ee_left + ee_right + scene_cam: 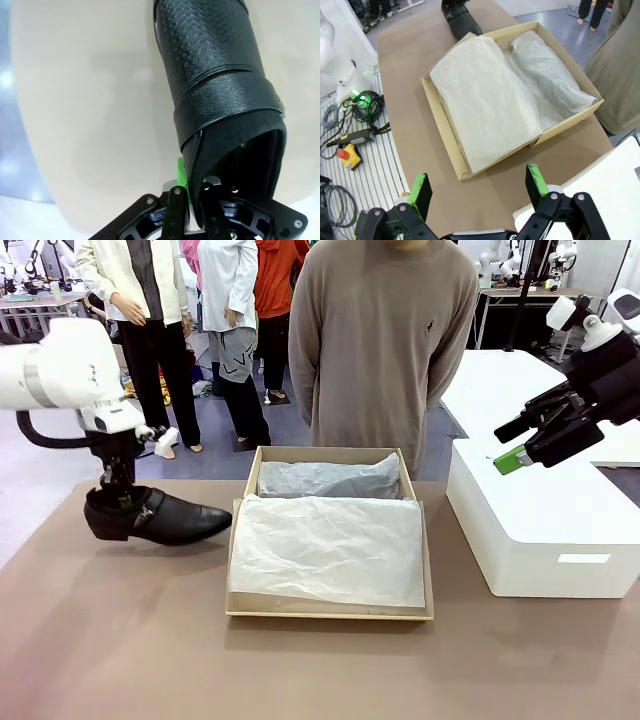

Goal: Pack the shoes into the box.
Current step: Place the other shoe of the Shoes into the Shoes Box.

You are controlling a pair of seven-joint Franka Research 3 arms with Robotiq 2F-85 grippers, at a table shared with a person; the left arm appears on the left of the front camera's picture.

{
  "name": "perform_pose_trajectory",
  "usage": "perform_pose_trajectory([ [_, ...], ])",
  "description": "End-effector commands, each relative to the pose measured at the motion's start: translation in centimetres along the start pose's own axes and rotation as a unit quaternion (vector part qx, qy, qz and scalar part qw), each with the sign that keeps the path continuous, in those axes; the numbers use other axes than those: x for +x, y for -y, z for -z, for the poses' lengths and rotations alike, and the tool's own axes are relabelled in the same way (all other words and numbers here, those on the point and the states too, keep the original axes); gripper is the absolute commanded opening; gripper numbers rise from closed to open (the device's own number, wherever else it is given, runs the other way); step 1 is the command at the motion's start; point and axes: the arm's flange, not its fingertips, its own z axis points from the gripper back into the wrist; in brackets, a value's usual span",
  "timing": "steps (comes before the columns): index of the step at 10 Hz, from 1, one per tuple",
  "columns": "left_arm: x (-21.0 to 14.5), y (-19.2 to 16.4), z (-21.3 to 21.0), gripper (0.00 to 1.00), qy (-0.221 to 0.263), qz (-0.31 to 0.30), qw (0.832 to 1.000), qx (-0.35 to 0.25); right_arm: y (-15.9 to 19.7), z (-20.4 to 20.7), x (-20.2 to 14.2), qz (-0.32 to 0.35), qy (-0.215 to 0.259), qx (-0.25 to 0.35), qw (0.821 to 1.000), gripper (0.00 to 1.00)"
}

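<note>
One glossy black shoe hangs just above the brown table left of the box, toe pointing at it. My left gripper comes down from above and is shut on the shoe's heel rim. The left wrist view shows a green pad outside the shoe collar and the other finger inside, with the left gripper pinching the leather. The open cardboard box sits mid-table, lined with white tissue paper. My right gripper hangs open above the white block, and in its own view the right gripper looks down on the box.
A large white block stands on the table to the right of the box. A person in a beige sweater stands at the far edge behind the box, hands out of sight. Bare tabletop lies in front of the shoe.
</note>
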Motion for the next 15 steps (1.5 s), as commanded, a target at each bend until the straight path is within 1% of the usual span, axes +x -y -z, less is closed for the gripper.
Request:
perform_pose_trajectory([
  [1,-0.5,-0.1,-4.4,0.0,0.002,-0.071,0.997,0.004,0.3,0.1,0.1,-0.011,0.016,0.008,1.0,1.0],
  [2,-0.8,-0.2,-6.0,0.0,0.013,-0.142,0.99,-0.012,0.3,0.1,0.1,-0.011,0.016,0.008,1.0,1.0],
  [4,-1.3,-0.2,-8.6,0.0,0.058,-0.253,0.965,-0.03,0.3,0.1,0.1,-0.011,0.016,0.008,1.0,1.0],
  [5,-1.6,0.1,-9.4,0.0,0.05,-0.297,0.953,-0.035,0.3,0.1,0.1,-0.011,0.016,0.008,1.0,1.0],
  [6,-1.6,0.7,-10.2,0.0,0.061,-0.326,0.943,-0.035,0.3,0.1,0.1,-0.011,0.016,0.008,1.0,1.0],
  [7,-1.3,1.1,-10.7,0.0,0.073,-0.331,0.94,-0.037,0.3,0.1,0.1,-0.011,0.016,0.008,1.0,1.0],
  [8,-1.9,0.5,-9.3,0.0,0.039,-0.292,0.955,-0.034,0.3,0.1,0.1,-0.011,0.016,0.008,1.0,1.0],
  [13,-1.9,0.5,-9.3,0.0,0.039,-0.292,0.955,-0.034,0.3,0.1,0.1,-0.011,0.016,0.008,1.0,1.0],
  [14,-1.6,0.4,-8.8,0.0,0.039,-0.3,0.952,-0.041,0.3,0.1,0.1,-0.011,0.016,0.008,1.0,1.0],
  [15,-0.6,1.0,-9.5,0.0,0.049,-0.354,0.933,-0.04,0.3,0.1,0.1,-0.011,0.016,0.008,1.0,1.0],
])
